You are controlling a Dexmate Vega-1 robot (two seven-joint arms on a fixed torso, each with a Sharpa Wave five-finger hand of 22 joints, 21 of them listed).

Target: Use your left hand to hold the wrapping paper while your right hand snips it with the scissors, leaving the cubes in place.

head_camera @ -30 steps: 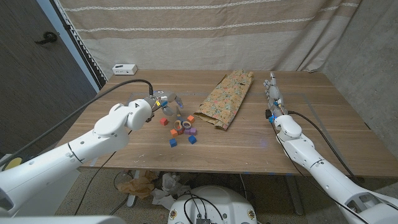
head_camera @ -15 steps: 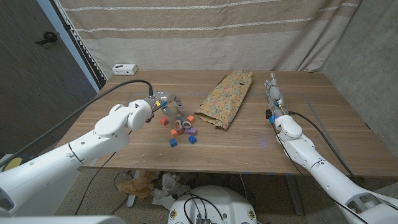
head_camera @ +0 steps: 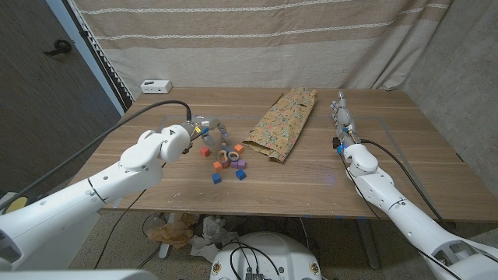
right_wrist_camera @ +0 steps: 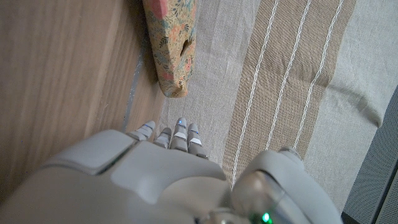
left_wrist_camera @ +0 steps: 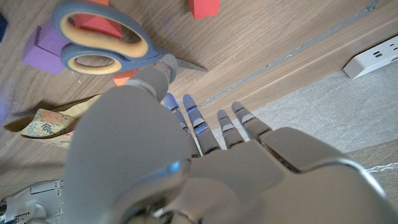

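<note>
Floral wrapping paper (head_camera: 282,124) lay uncut at twelve o'clock of the table (head_camera: 405,155), so by my reckoning nothing was done: my left hand (head_camera: 204,131) hovered, fingers spread and empty, over the scissors (left_wrist_camera: 102,42) among the cubes (head_camera: 229,161). My right hand (head_camera: 341,117), at three o'clock, fingers straight and together, held nothing; no containers anywhere.

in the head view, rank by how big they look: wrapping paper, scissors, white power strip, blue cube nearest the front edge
1. wrapping paper, by far the largest.
2. white power strip and scissors: too close to rank; the scissors are partly hidden among the cubes, and the strip lies farther from the camera.
3. blue cube, smallest.
</note>
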